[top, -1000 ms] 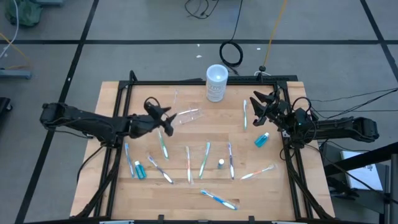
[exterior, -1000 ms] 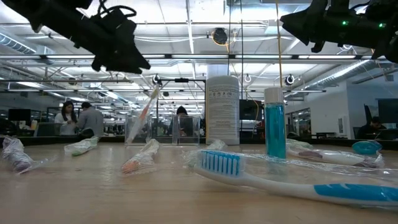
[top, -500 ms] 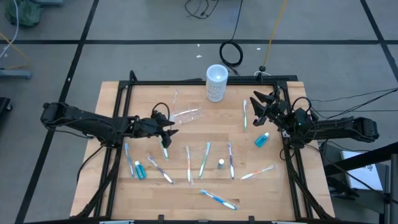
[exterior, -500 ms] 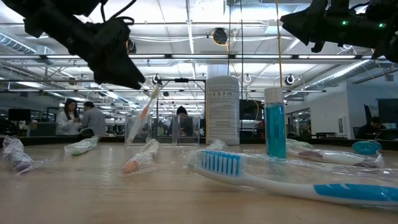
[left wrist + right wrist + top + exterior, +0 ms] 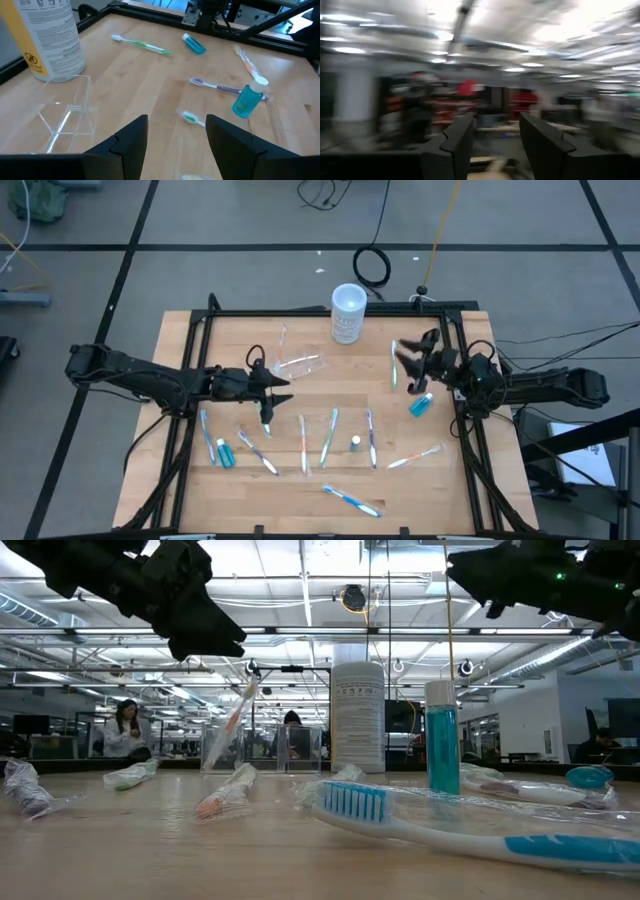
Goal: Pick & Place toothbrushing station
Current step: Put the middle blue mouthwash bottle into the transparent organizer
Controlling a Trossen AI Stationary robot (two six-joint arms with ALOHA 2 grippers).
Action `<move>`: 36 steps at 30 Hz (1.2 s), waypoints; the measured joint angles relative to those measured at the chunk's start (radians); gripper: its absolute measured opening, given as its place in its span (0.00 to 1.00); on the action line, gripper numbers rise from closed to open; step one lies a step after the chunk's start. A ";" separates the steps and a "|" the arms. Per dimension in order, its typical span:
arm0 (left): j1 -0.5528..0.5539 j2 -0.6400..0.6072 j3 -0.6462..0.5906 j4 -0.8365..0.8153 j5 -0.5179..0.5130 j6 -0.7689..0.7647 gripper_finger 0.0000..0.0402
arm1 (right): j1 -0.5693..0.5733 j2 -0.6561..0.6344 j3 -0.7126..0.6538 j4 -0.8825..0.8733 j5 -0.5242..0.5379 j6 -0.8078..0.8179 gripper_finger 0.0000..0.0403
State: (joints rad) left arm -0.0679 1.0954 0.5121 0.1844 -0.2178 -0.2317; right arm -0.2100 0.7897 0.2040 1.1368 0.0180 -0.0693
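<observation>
The clear plastic holder (image 5: 300, 365) (image 5: 65, 115) lies on the wooden table just beyond my left gripper (image 5: 278, 386) (image 5: 175, 145). That gripper hovers open above the table, pointing toward the right edge, with nothing between its fingers. Several toothbrushes (image 5: 328, 435) (image 5: 142, 45) and teal tubes (image 5: 422, 404) (image 5: 194, 44) lie flat, scattered over the table. My right gripper (image 5: 404, 360) (image 5: 495, 145) hangs open near the right edge, raised and tipped up toward the room, holding nothing.
A tall white canister (image 5: 347, 313) (image 5: 47, 37) with a yellowish label stands at the far edge, behind the holder. A small blue bottle (image 5: 246, 100) stands among the brushes. A black frame (image 5: 300, 311) borders the table. People sit in the room beyond (image 5: 125, 725).
My left gripper has swung from pointing at the far right around to the table's right side, shifting a little toward the near edge, still open. My right gripper has turned its fingers from the far left more toward the left, shifting a little toward the near edge and open.
</observation>
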 joint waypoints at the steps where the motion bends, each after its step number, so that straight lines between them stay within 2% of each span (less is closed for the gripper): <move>1: 0.001 0.000 0.000 0.000 -0.001 0.002 0.52 | 0.000 0.006 0.013 -0.009 -0.062 0.005 0.37; 5: 0.001 0.000 0.000 0.000 -0.018 0.002 0.52 | 0.015 0.067 0.121 -0.160 -0.296 0.007 0.37; 9: 0.001 0.000 0.000 0.000 -0.018 0.002 0.52 | 0.060 0.200 0.277 -0.448 -0.389 -0.014 0.37; 12: 0.001 0.000 0.000 -0.002 -0.018 0.002 0.52 | 0.085 0.308 0.383 -0.616 -0.531 -0.079 0.37; 15: 0.001 0.000 0.000 -0.008 -0.018 0.002 0.52 | 0.123 0.418 0.433 -0.678 -0.685 -0.086 0.37; 18: 0.001 0.000 0.000 -0.025 -0.018 0.002 0.52 | 0.163 0.506 0.444 -0.650 -0.750 -0.108 0.37; 21: 0.001 0.000 0.000 -0.041 -0.018 0.002 0.52 | 0.198 0.556 0.444 -0.625 -0.758 -0.132 0.37; 26: 0.001 0.000 0.000 -0.045 -0.018 0.002 0.52 | 0.253 0.640 0.444 -0.629 -0.744 -0.082 0.39; 33: 0.001 0.000 0.000 -0.046 -0.018 -0.006 0.52 | 0.323 0.783 0.444 -0.545 -0.547 -0.101 0.47; 36: 0.001 0.000 0.000 -0.046 -0.018 -0.009 0.52 | 0.323 0.796 0.444 -0.543 -0.542 -0.105 0.51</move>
State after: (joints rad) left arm -0.0669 1.0958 0.5121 0.1387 -0.2363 -0.2405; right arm 0.1131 1.5859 0.6483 0.5934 -0.5237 -0.1742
